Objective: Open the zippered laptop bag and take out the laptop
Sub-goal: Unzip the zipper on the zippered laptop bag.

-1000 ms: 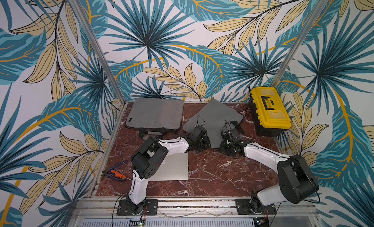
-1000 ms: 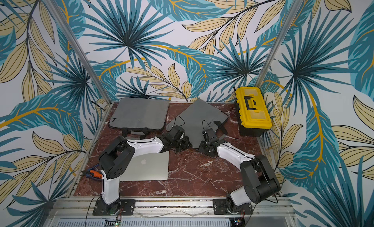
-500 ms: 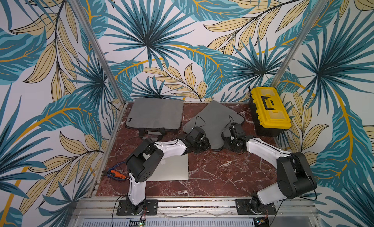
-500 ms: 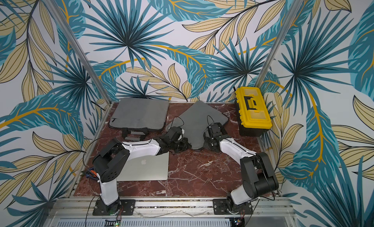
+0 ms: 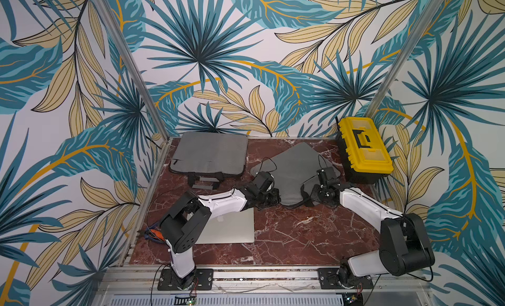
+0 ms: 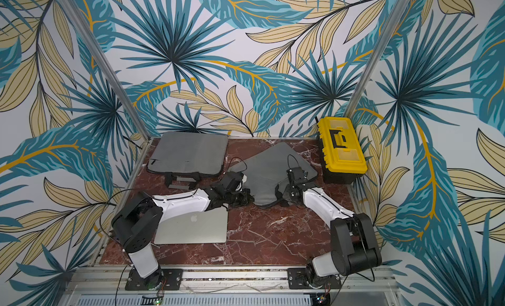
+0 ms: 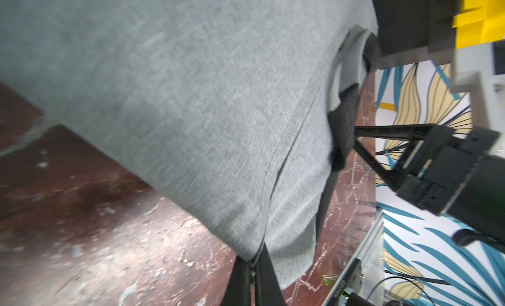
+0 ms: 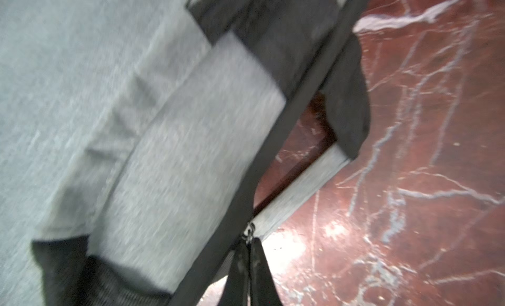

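Note:
A grey laptop bag (image 5: pixel 295 168) (image 6: pixel 273 168) lies skewed mid-table, its near edge rumpled. My left gripper (image 5: pixel 274 199) (image 6: pixel 247 199) is shut on the bag's near left corner, where the dark zipper seam ends (image 7: pixel 252 266). My right gripper (image 5: pixel 310 194) (image 6: pixel 282 194) is shut on the small metal zipper pull (image 8: pixel 250 232) at the bag's black-edged near right side. The bag's mouth gapes slightly beside the pull. A silver laptop (image 5: pixel 235 225) (image 6: pixel 196 225) lies flat at the front left, partly under my left arm.
A second grey bag (image 5: pixel 210 151) (image 6: pixel 188 151) with black handles lies flat at the back left. A yellow and black toolbox (image 5: pixel 363 149) (image 6: pixel 341 149) stands at the back right, close to the held bag. An orange-handled tool (image 5: pixel 154 233) lies at the left edge.
My right gripper has moved right and slightly back along the bag's near edge. The left arm's elbow has dropped lower and the bag's near edge has shifted. The laptop has stayed put.

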